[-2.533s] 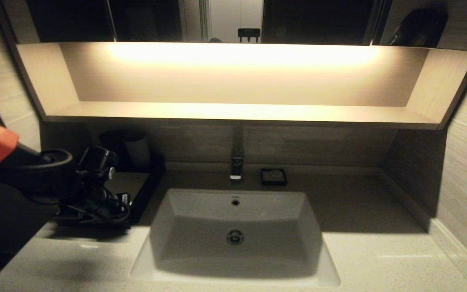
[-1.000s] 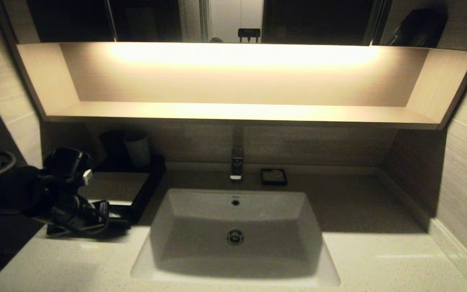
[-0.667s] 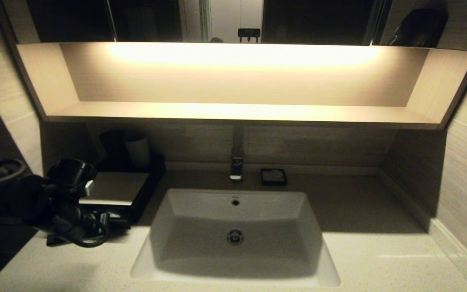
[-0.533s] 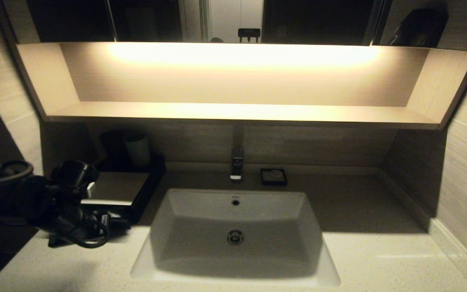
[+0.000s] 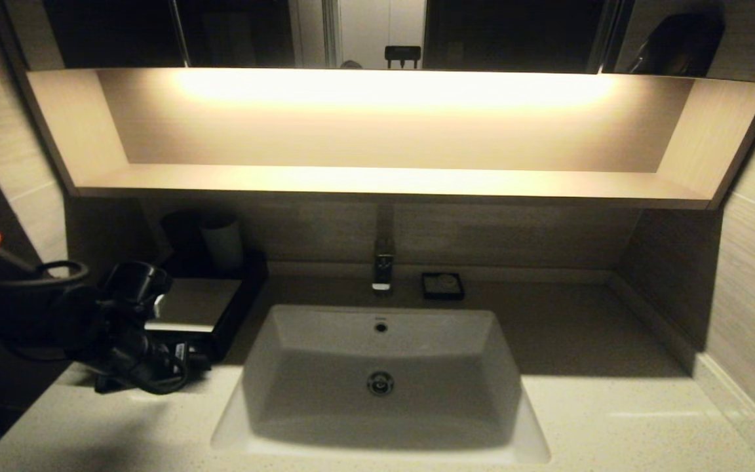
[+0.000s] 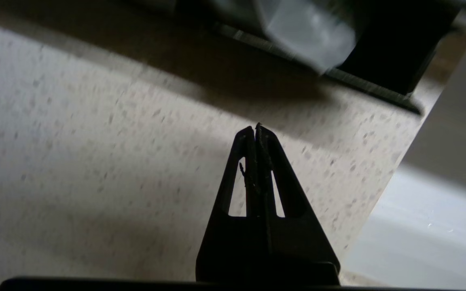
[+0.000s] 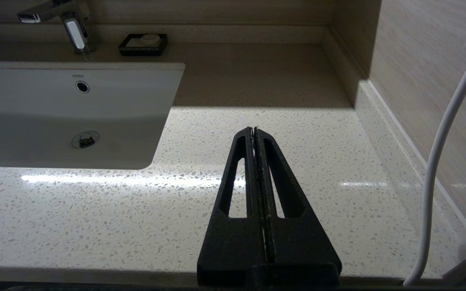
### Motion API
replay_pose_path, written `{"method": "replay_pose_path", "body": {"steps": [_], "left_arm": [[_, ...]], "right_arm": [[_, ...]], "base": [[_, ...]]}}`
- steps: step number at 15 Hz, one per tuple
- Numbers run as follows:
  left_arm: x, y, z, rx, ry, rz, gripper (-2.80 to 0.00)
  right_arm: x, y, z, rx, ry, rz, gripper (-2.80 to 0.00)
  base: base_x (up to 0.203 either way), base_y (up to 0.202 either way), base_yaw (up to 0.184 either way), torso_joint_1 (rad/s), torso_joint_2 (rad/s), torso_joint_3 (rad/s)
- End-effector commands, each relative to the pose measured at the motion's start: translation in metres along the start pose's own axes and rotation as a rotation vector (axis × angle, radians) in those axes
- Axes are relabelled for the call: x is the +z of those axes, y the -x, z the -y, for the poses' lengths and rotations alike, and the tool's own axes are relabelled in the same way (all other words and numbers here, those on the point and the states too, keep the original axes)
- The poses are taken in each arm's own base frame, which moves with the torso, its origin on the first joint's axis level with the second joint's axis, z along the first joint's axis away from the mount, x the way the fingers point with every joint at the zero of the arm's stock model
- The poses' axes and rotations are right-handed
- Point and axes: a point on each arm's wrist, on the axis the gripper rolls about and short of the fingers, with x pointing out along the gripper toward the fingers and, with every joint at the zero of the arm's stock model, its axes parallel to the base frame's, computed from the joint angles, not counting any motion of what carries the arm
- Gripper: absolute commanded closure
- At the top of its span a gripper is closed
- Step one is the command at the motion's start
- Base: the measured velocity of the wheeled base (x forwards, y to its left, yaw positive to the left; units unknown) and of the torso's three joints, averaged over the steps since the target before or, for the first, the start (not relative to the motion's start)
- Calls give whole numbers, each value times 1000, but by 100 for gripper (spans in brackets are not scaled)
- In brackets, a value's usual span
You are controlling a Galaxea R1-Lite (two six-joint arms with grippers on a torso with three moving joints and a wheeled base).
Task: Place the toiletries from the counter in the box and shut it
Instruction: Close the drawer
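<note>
The black box (image 5: 197, 303) with a pale beige top stands on the counter (image 5: 613, 419) left of the basin (image 5: 377, 341). My left gripper (image 5: 194, 359) is shut and empty, low over the counter just in front of the box's front edge. In the left wrist view its closed tips (image 6: 256, 128) point at the box (image 6: 386, 60), which is blurred. My right gripper (image 7: 254, 130) is shut and empty over the counter (image 7: 318, 161) right of the basin (image 7: 55, 117); it is outside the head view. No toiletries but the soap in the small black dish show on the counter. I cannot tell whether the drawer is open.
A pale cup (image 5: 222, 244) stands behind the box. The faucet (image 5: 383, 265) and a small black square dish (image 5: 442, 286) sit behind the basin. A lit wooden shelf (image 5: 384, 180) hangs above. A white cable (image 7: 443, 133) hangs by the right wall.
My left arm drew back to the left from the box front, then moved right again toward it, still shut. Nothing else has moved.
</note>
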Motion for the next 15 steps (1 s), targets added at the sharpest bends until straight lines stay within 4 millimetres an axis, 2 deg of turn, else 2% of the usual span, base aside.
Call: {"method": "replay_pose_path", "body": {"steps": [1,15], "left_arm": [[7,-9,2,2,2,1,0],[38,-19,5,-8,33,68,0]], "right_arm": [[0,0,0,0,0,0,0],[0,0,0,0,0,0,0]], "base": [[0,0,0,0,0,0],[0,0,0,0,0,0]]}}
